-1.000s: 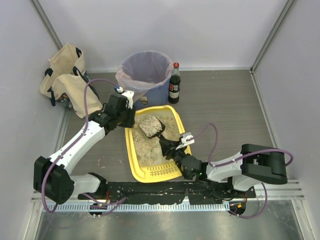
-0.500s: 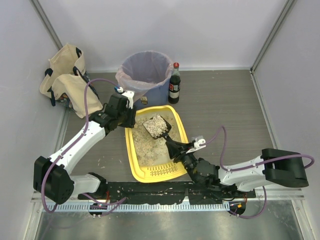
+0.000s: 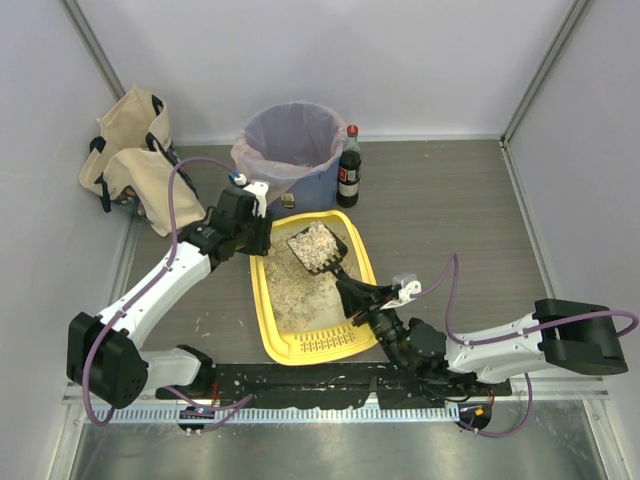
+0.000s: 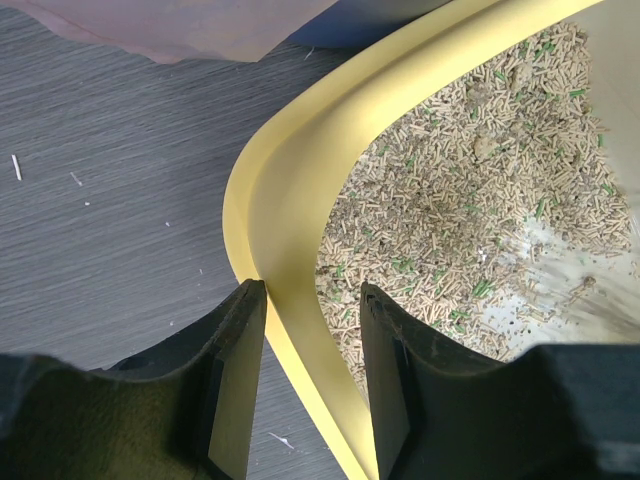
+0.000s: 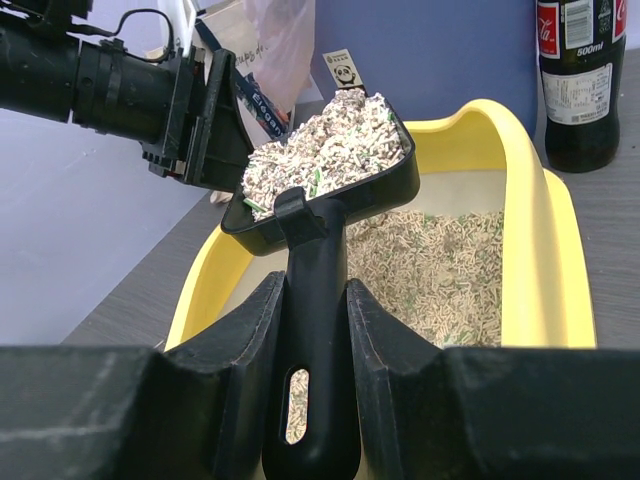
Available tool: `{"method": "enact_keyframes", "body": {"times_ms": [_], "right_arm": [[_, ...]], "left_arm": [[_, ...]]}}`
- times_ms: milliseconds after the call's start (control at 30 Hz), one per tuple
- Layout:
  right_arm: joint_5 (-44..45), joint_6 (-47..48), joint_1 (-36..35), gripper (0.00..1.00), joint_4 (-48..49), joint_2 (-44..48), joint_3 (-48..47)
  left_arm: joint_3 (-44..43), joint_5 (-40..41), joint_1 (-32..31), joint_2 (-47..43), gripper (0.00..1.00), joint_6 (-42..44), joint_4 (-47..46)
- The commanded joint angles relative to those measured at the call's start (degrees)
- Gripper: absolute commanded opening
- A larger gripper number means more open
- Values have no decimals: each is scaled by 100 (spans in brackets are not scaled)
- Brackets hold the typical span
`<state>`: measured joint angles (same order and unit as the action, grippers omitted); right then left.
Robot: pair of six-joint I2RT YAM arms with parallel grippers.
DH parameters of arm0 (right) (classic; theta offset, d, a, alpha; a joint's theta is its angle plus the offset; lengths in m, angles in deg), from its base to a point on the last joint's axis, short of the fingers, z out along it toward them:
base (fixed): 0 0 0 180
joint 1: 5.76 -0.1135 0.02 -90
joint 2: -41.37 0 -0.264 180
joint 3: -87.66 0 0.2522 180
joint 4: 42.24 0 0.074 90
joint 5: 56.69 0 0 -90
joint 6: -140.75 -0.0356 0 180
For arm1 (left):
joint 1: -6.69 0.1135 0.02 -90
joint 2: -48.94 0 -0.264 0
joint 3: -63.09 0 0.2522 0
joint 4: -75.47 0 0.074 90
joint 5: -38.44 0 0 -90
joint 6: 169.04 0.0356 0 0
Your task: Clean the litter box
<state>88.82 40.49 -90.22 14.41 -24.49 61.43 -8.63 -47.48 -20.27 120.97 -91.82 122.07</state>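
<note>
A robot workstation seen from above, with two arms working at a yellow litter box (image 3: pixel 257 300). The litter box lies lengthways in the middle of the grey worktop (image 3: pixel 450 220), its slotted grille end toward the near edge and its far end just short of a round blue bin with a clear liner (image 3: pixel 290 150) at the far edge. The right gripper (image 5: pixel 312 300) is closed tight on the handle of a black scoop (image 5: pixel 335 150), which is heaped with beige pellets and raised level above the far half of the box, probably so that the load does not spill on its way to the bin. The right arm is bent, its elbow out to the right of its base at the near right, its forearm angled toward the box. The left arm reaches diagonally from the near left, bent at the elbow. The left gripper (image 4: pixel 310 300) straddles the box's far left rim about half open, the outer finger at the rim's edge and the inner finger standing clear above the litter, so it seems placed to steady the box rather than clamp it. A cola bottle (image 3: pixel 348 168) stands just right of the bin, and a canvas tote bag (image 3: pixel 125 150) sits in the far left corner.
</note>
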Motion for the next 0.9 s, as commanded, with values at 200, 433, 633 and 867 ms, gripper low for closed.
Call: {"method": "enact_keyframes", "body": {"times_ms": [200,433,633,867], "right_arm": [[118,912,-246,2,1466,126,-115],[127,1113,-246,1,1951,-84,-106],[136,1694,-219,1,2363,13,-150],[197,1080,-193,1,2530,-58,-124]], "left_arm": [[-128,111,-20,57,46,82,-208],[-137,102,-20,109,45,74,-217],[-146,85,-20,118,45,82,-208],[-146,76,-20,118,44,82,-217]]}}
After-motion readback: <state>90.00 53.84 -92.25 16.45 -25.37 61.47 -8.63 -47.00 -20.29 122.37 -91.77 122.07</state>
